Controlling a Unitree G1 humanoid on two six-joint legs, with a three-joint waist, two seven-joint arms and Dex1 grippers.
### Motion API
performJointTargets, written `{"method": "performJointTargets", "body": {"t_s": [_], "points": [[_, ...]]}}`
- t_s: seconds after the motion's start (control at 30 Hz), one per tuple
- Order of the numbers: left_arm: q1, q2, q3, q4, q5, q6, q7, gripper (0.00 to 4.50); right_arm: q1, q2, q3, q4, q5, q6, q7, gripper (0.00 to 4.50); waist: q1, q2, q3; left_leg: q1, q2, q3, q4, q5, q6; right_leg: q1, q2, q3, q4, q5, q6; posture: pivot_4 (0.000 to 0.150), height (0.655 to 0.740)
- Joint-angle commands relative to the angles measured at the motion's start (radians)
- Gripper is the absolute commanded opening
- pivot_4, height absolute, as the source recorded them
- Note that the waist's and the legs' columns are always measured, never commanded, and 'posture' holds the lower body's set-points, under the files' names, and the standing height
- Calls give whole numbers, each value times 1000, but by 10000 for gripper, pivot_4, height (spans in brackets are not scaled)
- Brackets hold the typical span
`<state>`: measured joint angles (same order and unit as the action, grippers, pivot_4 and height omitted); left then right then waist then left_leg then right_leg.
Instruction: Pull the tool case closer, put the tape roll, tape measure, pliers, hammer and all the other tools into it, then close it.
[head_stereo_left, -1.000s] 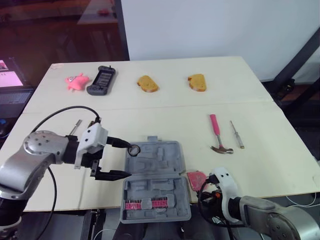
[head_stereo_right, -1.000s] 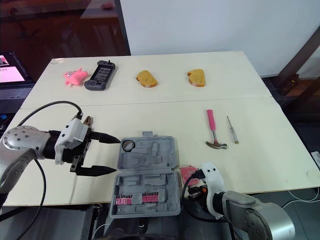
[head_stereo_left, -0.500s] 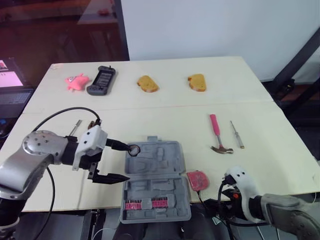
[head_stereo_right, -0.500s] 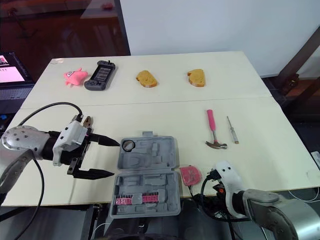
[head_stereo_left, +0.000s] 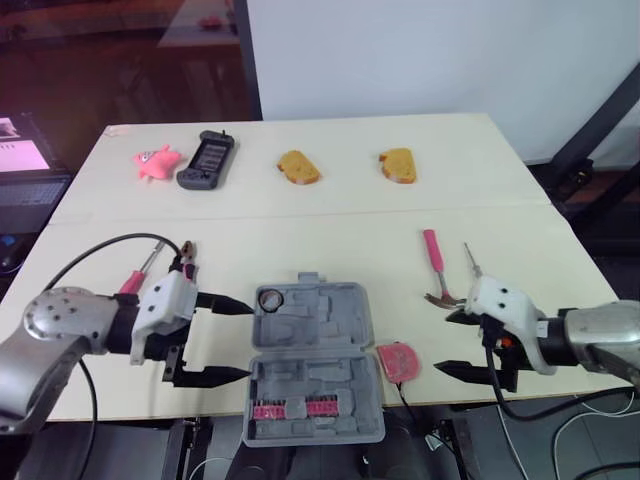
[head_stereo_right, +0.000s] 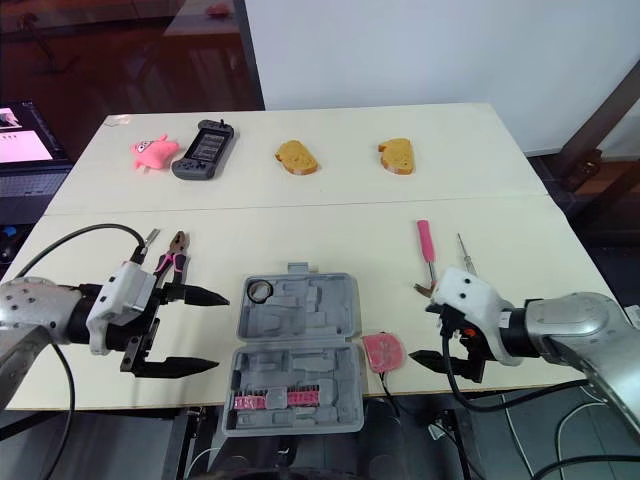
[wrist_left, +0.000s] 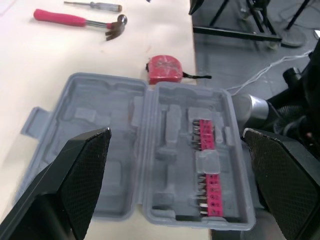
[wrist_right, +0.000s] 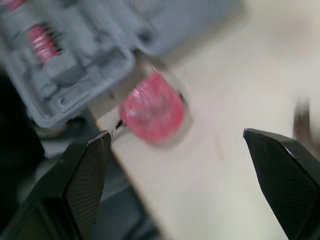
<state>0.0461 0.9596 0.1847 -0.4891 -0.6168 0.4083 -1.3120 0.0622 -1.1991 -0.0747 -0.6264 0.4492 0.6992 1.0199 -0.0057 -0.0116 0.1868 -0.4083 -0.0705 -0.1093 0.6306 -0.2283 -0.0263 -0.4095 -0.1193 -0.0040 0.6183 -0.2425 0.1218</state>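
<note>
The grey tool case (head_stereo_left: 312, 345) lies open at the table's front edge, its bit-row half hanging over the edge. A dark tape roll (head_stereo_left: 270, 299) sits in its far left corner. The red tape measure (head_stereo_left: 399, 360) lies just right of the case. Further right are the pink-handled hammer (head_stereo_left: 434, 263) and a screwdriver (head_stereo_left: 470, 258). Pliers (head_stereo_right: 170, 262) lie left of the case. My left gripper (head_stereo_left: 250, 340) is open at the case's left side, nothing between its fingers. My right gripper (head_stereo_left: 442, 342) is open, just right of the tape measure (wrist_right: 152, 107), empty.
Along the far side lie a pink toy (head_stereo_left: 153, 161), a dark handheld device (head_stereo_left: 205, 160) and two pieces of bread (head_stereo_left: 299, 167) (head_stereo_left: 397, 163). A laptop (head_stereo_left: 25, 175) stands off the table's left. A seam crosses the table behind the tools.
My right arm rose from the front edge to above the table, right of the tape measure, and its jaws opened. My left gripper drew back a little to the left.
</note>
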Motion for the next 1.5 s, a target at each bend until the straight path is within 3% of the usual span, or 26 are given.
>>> {"method": "performJointTargets", "body": {"t_s": [0.03, 0.17, 0.33, 0.97, 1.13, 1.33, 1.5], "points": [[20, 3, 48, -51, -18, -5, 26, 45000, -89, -4, 145, 131, -145, -246, 131, 44613, -3, -1, 0, 0, 0, 0, 0, 0, 0, 0, 0, 0, 0, 0, 0, 1500, 7400], [52, -1, 65, -81, -21, 0, 57, 45000, -222, 97, 317, 322, -285, -458, 201, 44613, -7, 0, 0, 1, 1, 0, 0, 0, 0, 0, 0, 0, -1, 1, -1, 1500, 7400], [77, 1, 77, -110, -32, 22, 97, 45000, -269, 180, 392, 441, -376, -570, 212, 44613, -4, 0, 1, 0, 0, 0, -1, 0, 0, -1, 1, 0, -1, 1, -1, 1500, 7400], [102, 9, 89, -127, -5, 23, 140, 45000, -299, 334, 464, 506, -446, -529, 220, 44613, -3, 0, 1, 1, 0, -1, 0, 0, 0, 0, 1, 1, 0, 1, -1, 1500, 7400], [94, 7, 83, -121, -2, 21, 141, 45000, -300, 341, 467, 535, -467, -526, 212, 29263, -5, 0, 0, 1, 0, -1, 0, 0, 0, 0, 1, 1, 0, 1, -1, 1500, 7400], [71, 5, 72, -109, -2, 20, 141, 45000, -309, 345, 456, 531, -477, -530, 205, 29029, -5, 0, 0, 2, 0, -1, 0, 0, 0, 1, 1, 1, 0, 1, -1, 1500, 7400], [65, 3, 69, -98, 2, 14, 135, 45000, -331, 342, 394, 437, -405, -405, 212, 29029, -5, 0, 0, 2, 0, -1, 0, 0, 0, 1, 1, 1, 0, 1, -1, 1500, 7400]]}}
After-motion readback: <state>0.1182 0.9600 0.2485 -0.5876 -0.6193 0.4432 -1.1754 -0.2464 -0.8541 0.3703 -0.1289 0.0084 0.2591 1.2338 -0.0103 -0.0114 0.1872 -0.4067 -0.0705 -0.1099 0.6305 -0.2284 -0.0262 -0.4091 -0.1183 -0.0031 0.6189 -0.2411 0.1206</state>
